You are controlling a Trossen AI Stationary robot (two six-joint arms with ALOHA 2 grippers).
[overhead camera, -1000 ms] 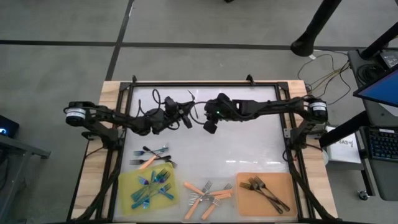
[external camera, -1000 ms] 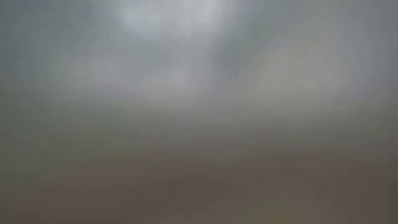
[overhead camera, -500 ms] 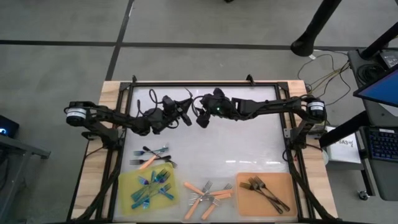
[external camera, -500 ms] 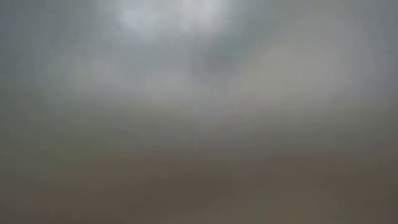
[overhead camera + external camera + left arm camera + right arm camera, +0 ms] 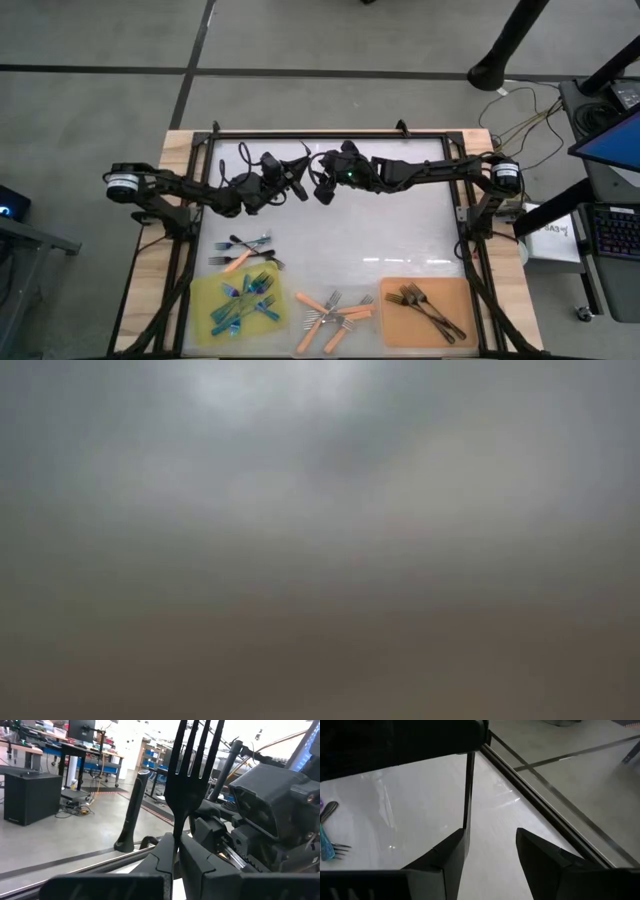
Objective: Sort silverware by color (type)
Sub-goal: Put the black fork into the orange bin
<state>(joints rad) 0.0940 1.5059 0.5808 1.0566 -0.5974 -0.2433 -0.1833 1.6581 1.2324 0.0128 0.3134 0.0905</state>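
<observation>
Silverware sorting at mid-transfer, seen from above; the left gripper (image 5: 300, 190) and the right gripper (image 5: 322, 190) meet above the far middle of the white-topped desk (image 5: 400, 240). Left gripper: closed on the handle of a dark grey-black fork (image 5: 192, 775), held upright with tines uppermost in the left wrist view. Right gripper: jaws spread, close against the left one; a thin dark bar (image 5: 468, 790), which cannot be identified for certain, lies against one of its fingers (image 5: 445, 860) in the right wrist view. Yellow-green mat (image 5: 205, 295) at the near left: iridescent blue-teal forks (image 5: 245, 300) heaped on it; just beyond it, a small mixed cluster of forks (image 5: 240, 252). Orange-handled forks with silver tines (image 5: 335, 312): a loose pile on a pale, see-through mat at near centre. Orange mat (image 5: 455, 300) at the near right: several dark forks (image 5: 425, 305) lying on it. Low view: wholly blurred, nothing legible.
</observation>
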